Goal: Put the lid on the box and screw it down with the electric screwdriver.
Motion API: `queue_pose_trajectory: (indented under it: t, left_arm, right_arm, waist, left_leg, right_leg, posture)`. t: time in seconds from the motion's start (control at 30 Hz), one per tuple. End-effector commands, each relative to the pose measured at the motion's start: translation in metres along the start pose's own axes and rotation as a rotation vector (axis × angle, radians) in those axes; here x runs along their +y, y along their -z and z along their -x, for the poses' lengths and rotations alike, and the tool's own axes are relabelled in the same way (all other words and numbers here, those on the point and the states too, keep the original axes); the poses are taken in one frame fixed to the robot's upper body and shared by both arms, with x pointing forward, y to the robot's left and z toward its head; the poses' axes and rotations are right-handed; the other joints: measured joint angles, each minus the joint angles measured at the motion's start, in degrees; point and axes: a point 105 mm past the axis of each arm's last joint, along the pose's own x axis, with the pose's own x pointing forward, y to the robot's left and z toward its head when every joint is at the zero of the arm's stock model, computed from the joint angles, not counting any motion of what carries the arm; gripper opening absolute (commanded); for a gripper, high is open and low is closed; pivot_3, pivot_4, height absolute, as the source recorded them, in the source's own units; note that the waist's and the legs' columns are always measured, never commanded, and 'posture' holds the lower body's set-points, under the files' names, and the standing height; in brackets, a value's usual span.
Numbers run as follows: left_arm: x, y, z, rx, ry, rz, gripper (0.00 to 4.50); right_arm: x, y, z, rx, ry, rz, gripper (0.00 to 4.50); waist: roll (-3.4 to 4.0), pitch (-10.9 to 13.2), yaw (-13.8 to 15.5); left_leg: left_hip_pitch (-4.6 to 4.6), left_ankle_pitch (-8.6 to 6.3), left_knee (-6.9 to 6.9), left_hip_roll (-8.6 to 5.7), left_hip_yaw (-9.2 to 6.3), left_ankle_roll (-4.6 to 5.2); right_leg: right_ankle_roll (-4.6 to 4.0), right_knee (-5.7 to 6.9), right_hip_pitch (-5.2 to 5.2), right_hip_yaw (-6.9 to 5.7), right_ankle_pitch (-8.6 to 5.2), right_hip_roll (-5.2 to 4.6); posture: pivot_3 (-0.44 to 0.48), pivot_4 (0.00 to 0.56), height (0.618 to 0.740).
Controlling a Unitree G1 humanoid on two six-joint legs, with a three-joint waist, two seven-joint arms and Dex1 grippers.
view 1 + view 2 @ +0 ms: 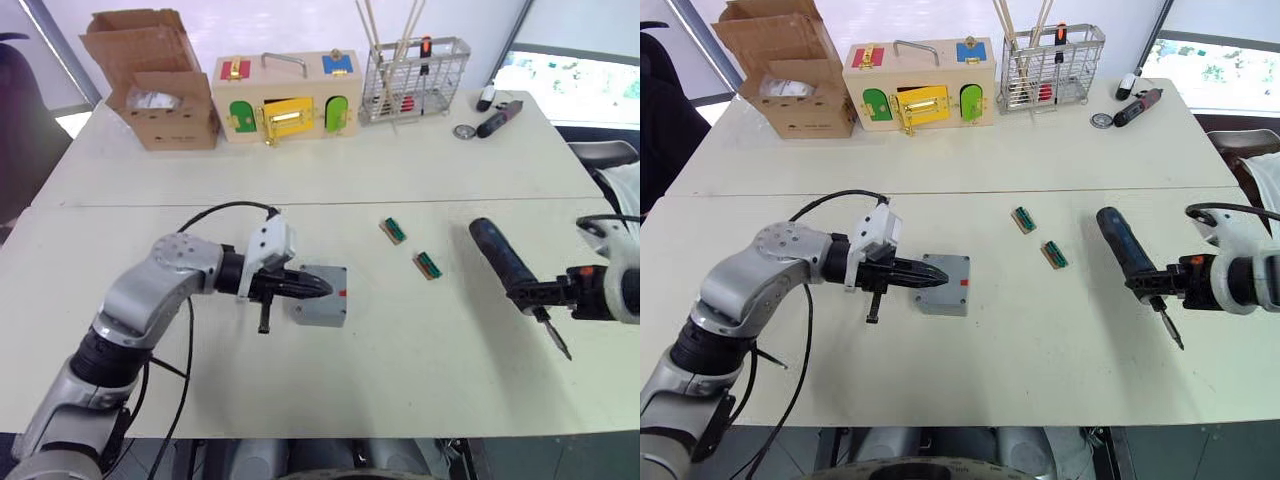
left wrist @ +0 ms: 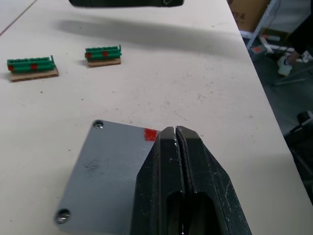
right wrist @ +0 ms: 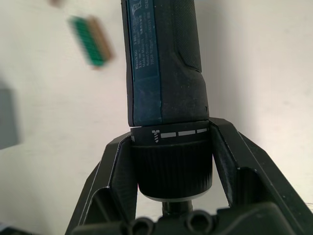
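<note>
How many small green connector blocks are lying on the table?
2. One green block lies right of the box, further back; the other green block lies nearer the electric screwdriver held in the right end effector. None seems hidden.

1. The left hand [image 1: 322, 288] lies with fingers pressed together over the lid [image 1: 945, 283], blocking approach from that side
2. Two green connector blocks [image 1: 393, 231] [image 1: 427, 265] sit between the lid and the right hand [image 1: 1152, 283]
3. That hand clamps the electric screwdriver [image 1: 1125, 252] above open worktop [image 1: 1060, 350]
4. The worktop's near edge lies bare
</note>
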Motion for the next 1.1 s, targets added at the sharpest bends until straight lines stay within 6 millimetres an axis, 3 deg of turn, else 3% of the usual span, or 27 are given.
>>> queue_pose_trajectory:
  t: [0.03, 0.4, 0.47, 0.6, 0.67, 1.1]
  left_arm:
    - [-0.006, -0.008, 0.0, -0.032, -0.017, -0.022, 0.0]
    - [-0.012, -0.006, -0.006, -0.056, -0.053, 0.013, 0.0]
    - [-0.012, -0.005, -0.007, -0.06, -0.057, 0.015, 0.0]
    - [-0.011, -0.005, -0.01, -0.069, -0.059, 0.014, 0.0]
    - [-0.01, -0.006, -0.012, -0.073, -0.06, 0.014, 0.0]
    - [-0.015, -0.003, -0.014, -0.085, -0.097, 0.031, 0.0]
  right_arm:
    - [-0.004, -0.009, -0.003, 0.0, 0.029, 0.012, 1.89]
    - [-0.011, 0.007, -0.02, 0.147, 0.082, 0.114, 1.89]
    - [-0.013, 0.01, -0.021, 0.16, 0.091, 0.136, 2.86]
    - [-0.012, 0.014, -0.022, 0.187, 0.09, 0.186, 4.09]
    - [-0.014, 0.012, -0.022, 0.196, 0.104, 0.215, 4.46]
    - [-0.022, -0.002, -0.04, 0.347, 0.077, 0.346, 4.46]
  waist:
    - [0.0, 0.0, 0.1]
    - [0.01, 0.0, 0.3]
    - [0.01, 0.0, 0.4]
    - [0.01, 0.0, 0.3]
    - [0.0, 0.0, 0.3]
    - [-0.08, -0.1, 0.0]
  left_leg:
    - [-0.01, 0.0, 0.0, -0.01, 0.0, 0.0]
    - [-0.05, 0.0, -0.01, -0.03, -0.06, 0.0]
    - [-0.05, 0.0, -0.01, -0.03, -0.05, 0.0]
    - [-0.04, 0.0, 0.0, -0.03, -0.06, 0.0]
    - [-0.04, 0.0, 0.0, -0.03, -0.07, 0.0]
    - [-0.01, 0.0, -0.01, -0.04, -0.08, -0.01]
  right_leg:
    - [0.0, 0.0, -0.02, 0.0, 0.0, -0.01]
    - [0.0, -0.01, -0.05, -0.04, 0.0, -0.03]
    - [0.0, -0.01, -0.05, -0.04, 0.0, -0.03]
    - [0.0, -0.01, -0.04, -0.05, 0.0, -0.03]
    - [0.0, -0.01, -0.03, -0.06, 0.0, -0.03]
    - [0.0, -0.02, -0.05, -0.05, 0.0, -0.05]
  posture:
    - [0.0, 0.15, 0.74]
    - [0.0, 0.15, 0.74]
    - [0.0, 0.15, 0.74]
    - [0.0, 0.15, 0.74]
    - [0.0, 0.15, 0.74]
    - [0.0, 0.15, 0.74]
